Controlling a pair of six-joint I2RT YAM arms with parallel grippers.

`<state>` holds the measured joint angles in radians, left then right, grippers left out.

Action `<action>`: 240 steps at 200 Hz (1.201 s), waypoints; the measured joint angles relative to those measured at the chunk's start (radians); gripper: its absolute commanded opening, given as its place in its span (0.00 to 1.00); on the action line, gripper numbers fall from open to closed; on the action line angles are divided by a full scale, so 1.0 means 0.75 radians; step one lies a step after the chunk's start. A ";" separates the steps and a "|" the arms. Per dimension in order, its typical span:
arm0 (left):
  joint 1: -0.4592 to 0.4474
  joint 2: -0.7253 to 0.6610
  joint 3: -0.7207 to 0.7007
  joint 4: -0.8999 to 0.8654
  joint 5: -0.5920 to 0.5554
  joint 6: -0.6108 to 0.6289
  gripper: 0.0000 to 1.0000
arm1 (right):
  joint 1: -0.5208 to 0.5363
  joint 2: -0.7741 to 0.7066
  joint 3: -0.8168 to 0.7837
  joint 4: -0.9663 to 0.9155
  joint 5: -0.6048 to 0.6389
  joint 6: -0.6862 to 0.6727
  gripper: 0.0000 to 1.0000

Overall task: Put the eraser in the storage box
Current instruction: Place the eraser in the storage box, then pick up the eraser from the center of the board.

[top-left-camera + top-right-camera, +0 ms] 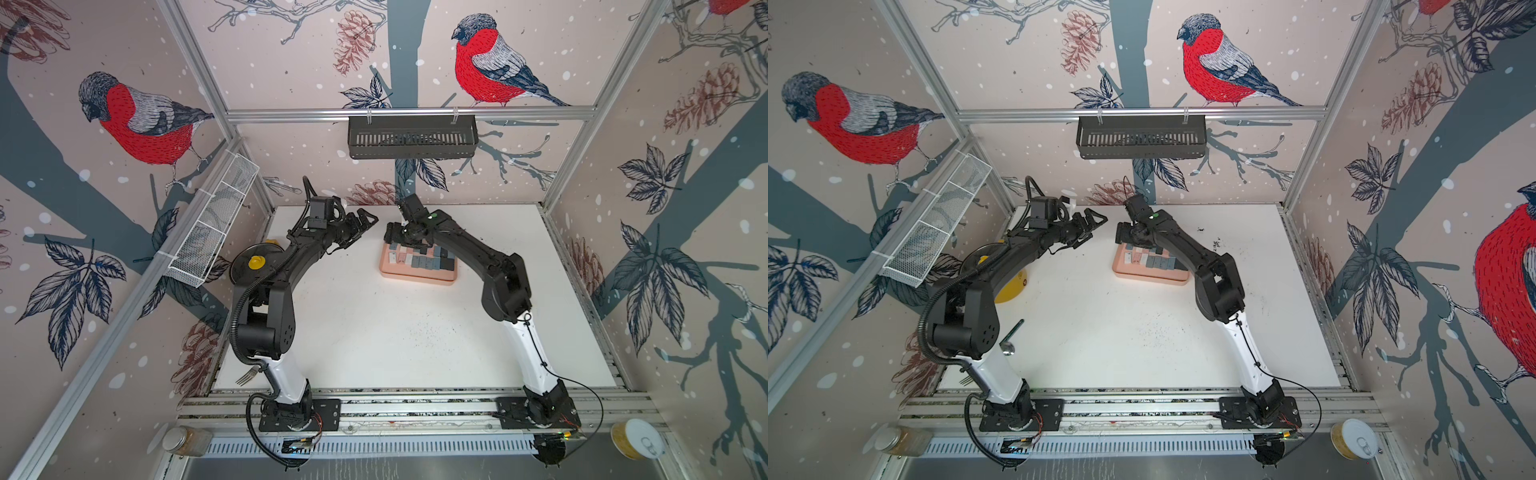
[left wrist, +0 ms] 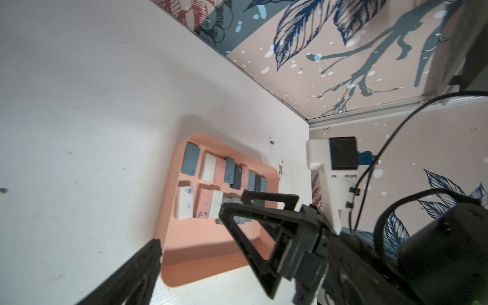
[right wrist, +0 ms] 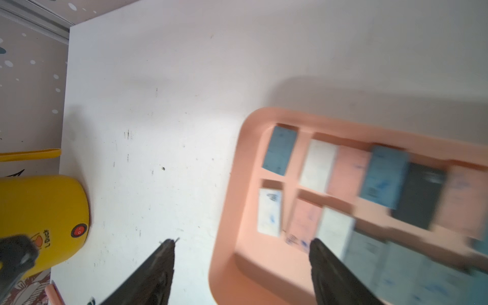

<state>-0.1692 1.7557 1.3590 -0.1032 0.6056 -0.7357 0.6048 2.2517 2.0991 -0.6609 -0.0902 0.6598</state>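
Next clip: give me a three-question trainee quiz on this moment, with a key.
1. True or false: the right gripper holds an eraser.
2. Multiple choice: the erasers lie in A) the black slotted basket, B) the storage box, C) the white mesh basket.
3. Fill in: the left gripper is ____ (open or shut).
Key: 1 false; 2 B; 3 open.
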 measured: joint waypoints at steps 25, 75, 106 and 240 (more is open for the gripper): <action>-0.108 -0.031 -0.004 0.042 0.013 0.002 0.97 | -0.186 -0.386 -0.448 0.087 0.055 -0.057 0.93; -0.302 -0.040 -0.004 0.073 0.026 0.016 0.97 | -0.520 -0.680 -1.088 0.130 0.104 -0.192 0.93; -0.369 -0.021 -0.004 0.069 0.026 0.040 0.97 | -0.581 -0.673 -1.221 0.156 0.112 -0.257 0.92; -0.386 -0.009 0.014 0.044 -0.008 0.075 0.97 | -0.561 -0.409 -1.148 0.326 0.220 -0.359 0.36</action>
<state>-0.4583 1.7493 1.3693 -0.0700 0.5999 -0.6796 0.1841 1.9450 1.2377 -0.4168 0.0746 0.3904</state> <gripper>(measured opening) 0.973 0.435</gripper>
